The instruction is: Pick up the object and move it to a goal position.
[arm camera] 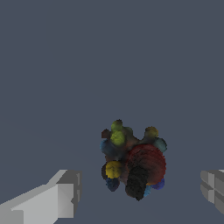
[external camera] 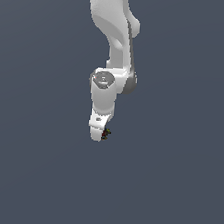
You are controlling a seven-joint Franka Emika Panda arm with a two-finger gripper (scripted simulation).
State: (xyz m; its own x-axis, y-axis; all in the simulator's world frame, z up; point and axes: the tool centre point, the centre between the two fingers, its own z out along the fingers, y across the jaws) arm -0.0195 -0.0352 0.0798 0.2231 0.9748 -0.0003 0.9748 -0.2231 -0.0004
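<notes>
Wrist view: two light grey fingers (arm camera: 52, 199) of the end effector (arm camera: 140, 192) are seen spread wide apart, one at each side of the frame, w/ clear gaps between each finger and the object (arm camera: 133, 159). The object is located between the fingers, touching neither; it lies nearer the large near finger than the far-side one, approx. Object is noted as a dark lumpy clump w/ a large red blob, yellow, olive, teal and blue blobs and a black lobe. It is set against a plain slate-grey backdrop (arm camera: 109, 52). Exterior view: the white arm (external camera: 112, 46) is seen descending from the top of frame, wrist bent, end effector (external camera: 98, 134) pointed down. The object (external camera: 106, 132) is visible only as a tiny dark speck at the end effector tip, on the exterior view's right. Contact w/ any surface cannot be confirmed from either view.
</notes>
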